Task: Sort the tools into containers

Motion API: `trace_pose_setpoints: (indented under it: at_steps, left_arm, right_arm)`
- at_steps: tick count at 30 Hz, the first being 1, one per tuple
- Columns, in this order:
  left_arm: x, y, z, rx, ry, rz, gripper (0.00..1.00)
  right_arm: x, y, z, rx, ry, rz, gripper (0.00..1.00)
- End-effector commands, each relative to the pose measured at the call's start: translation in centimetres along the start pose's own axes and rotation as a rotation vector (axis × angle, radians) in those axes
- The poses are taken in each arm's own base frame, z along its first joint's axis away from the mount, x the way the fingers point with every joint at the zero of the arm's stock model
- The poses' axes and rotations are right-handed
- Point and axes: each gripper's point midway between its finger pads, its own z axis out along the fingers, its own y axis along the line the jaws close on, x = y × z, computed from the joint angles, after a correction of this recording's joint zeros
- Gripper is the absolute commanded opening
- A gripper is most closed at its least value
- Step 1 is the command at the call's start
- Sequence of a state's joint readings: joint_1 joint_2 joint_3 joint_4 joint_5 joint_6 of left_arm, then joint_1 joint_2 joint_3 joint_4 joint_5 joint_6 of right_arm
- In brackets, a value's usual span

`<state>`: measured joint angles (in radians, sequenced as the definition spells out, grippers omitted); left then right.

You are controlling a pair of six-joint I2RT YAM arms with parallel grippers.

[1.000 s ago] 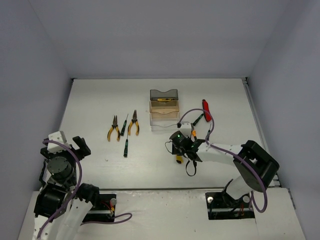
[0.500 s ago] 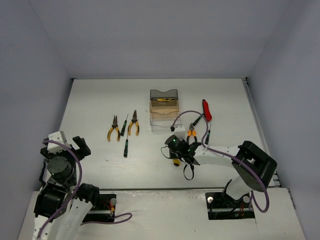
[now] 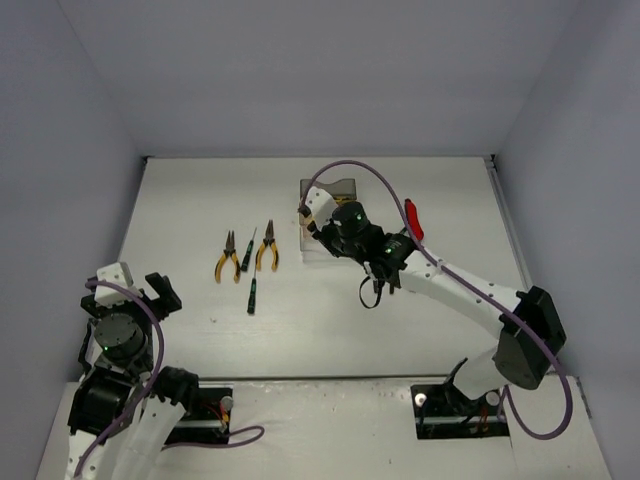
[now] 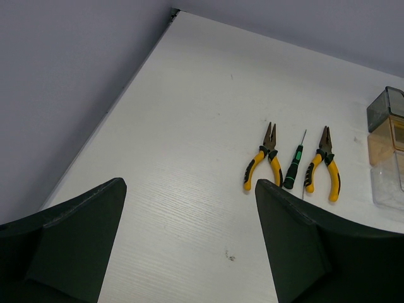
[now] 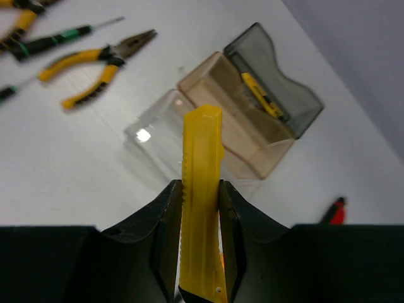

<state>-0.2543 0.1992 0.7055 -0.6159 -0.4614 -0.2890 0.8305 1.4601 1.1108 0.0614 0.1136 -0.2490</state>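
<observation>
Right gripper (image 5: 201, 189) jaws pinching yellow utility knife (image 5: 202, 145), long axis up-frame; smoky grey bin (image 5: 303, 101) lies upper right of tip. Left gripper (image 4: 189, 186) jaws spread.

We see a utility knife (image 5: 202, 189) of smooth yellow plastic, three glossy translucent plastic bins (image 5: 235, 121) — grey, amber, clear — and at ten o'clock dull-metal pliers (image 5: 101, 66) on a matt, grained table (image 5: 76, 164)

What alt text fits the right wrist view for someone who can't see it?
The right gripper clamps a yellow utility knife, with three joined bins beyond it; the grey bin holds a yellow tool. Yellow-handled pliers and a screwdriver lie upper left; a red handle peeks in lower right.
</observation>
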Motion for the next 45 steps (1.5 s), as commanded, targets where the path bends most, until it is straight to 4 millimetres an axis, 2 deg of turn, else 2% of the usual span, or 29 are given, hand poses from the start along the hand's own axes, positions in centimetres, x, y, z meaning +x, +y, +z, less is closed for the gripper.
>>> trace_pose_setpoints:
  at_steps: [1, 2, 3, 4, 6, 7, 11, 12, 16, 20, 25, 28, 30, 34, 36, 37, 40, 42, 45]
  left_arm:
    - [-1.4, -0.8, 0.3, 0.023, -0.033, -0.016, 0.81]
    - [-1.4, -0.7, 0.3, 0.020, -0.031, -0.015, 0.81]
    - [-1.3, -0.8, 0.4, 0.020, -0.027, -0.013, 0.81]
    - [-1.2, -0.8, 0.5, 0.019, -0.023, -0.010, 0.81]
    - [-1.1, -0.9, 0.6, 0.018, -0.013, -0.004, 0.81]
    - [-1.0, -0.9, 0.7, 0.016, -0.009, 0.000, 0.81]
    - [-0.8, -0.9, 0.9, 0.009, -0.002, 0.007, 0.81]
    - [-0.7, -0.8, 1.0, 0.006, 0.002, 0.009, 0.81]
    - [-0.6, -1.0, 1.2, 0.005, 0.012, 0.015, 0.81]
    - [-0.4, -0.9, 1.4, -0.003, 0.021, 0.025, 0.81]
    - [0.0, -1.4, 1.7, 0.010, 0.043, 0.035, 0.80]
    - [0.1, -1.4, 1.8, 0.008, 0.050, 0.038, 0.81]
    - [0.1, -1.4, 1.8, 0.006, 0.050, 0.039, 0.81]
    - [0.0, -1.4, 1.8, 0.006, 0.050, 0.040, 0.81]
    - [0.1, -1.4, 1.8, 0.003, 0.051, 0.041, 0.81]
    - [0.0, -1.4, 1.8, 0.004, 0.049, 0.040, 0.81]
    - [-0.1, -1.3, 1.7, 0.005, 0.043, 0.037, 0.81]
    - [-0.1, -1.4, 1.7, 0.008, 0.041, 0.035, 0.80]
    - [-0.4, -1.3, 1.5, 0.014, 0.028, 0.025, 0.81]
  right_arm:
    - [-2.4, -7.1, 3.0, -0.022, -0.049, -0.415, 0.00]
    - [-1.9, -8.0, 3.9, -0.027, -0.034, -0.451, 0.00]
    - [-3.1, -8.6, 3.8, -0.014, -0.056, -0.495, 0.00]
    - [-3.9, -9.8, 5.0, -0.011, -0.068, -0.523, 0.00]
    - [-4.2, -11.3, 7.1, -0.011, -0.062, -0.613, 0.00]
    - [-5.7, -12.2, 7.4, 0.005, -0.087, -0.659, 0.00]
    - [-5.5, -14.0, 10.4, 0.018, -0.061, -0.716, 0.00]
    - [-4.6, -14.1, 11.9, 0.003, -0.039, -0.743, 0.00]
    - [-4.1, -13.8, 14.6, -0.026, -0.041, -0.793, 0.00]
    - [-2.7, -13.4, 17.9, -0.055, -0.025, -0.809, 0.03]
    - [-1.6, -12.8, 20.2, -0.088, -0.026, -0.818, 0.05]
    - [-0.4, -12.7, 21.2, -0.101, -0.013, -0.806, 0.10]
    - [-0.3, -12.8, 21.7, -0.098, -0.010, -0.803, 0.23]
    - [-0.5, -12.8, 21.9, -0.095, -0.017, -0.787, 0.34]
    - [-1.0, -13.1, 21.6, -0.081, -0.021, -0.776, 0.47]
    - [-1.3, -13.4, 21.4, -0.073, -0.021, -0.769, 0.50]
    - [-3.1, -14.5, 19.8, -0.025, -0.036, -0.717, 0.52]
    - [-5.4, -16.3, 17.9, 0.047, -0.053, -0.654, 0.53]
    - [-7.1, -19.3, 14.7, 0.136, -0.083, -0.404, 0.53]
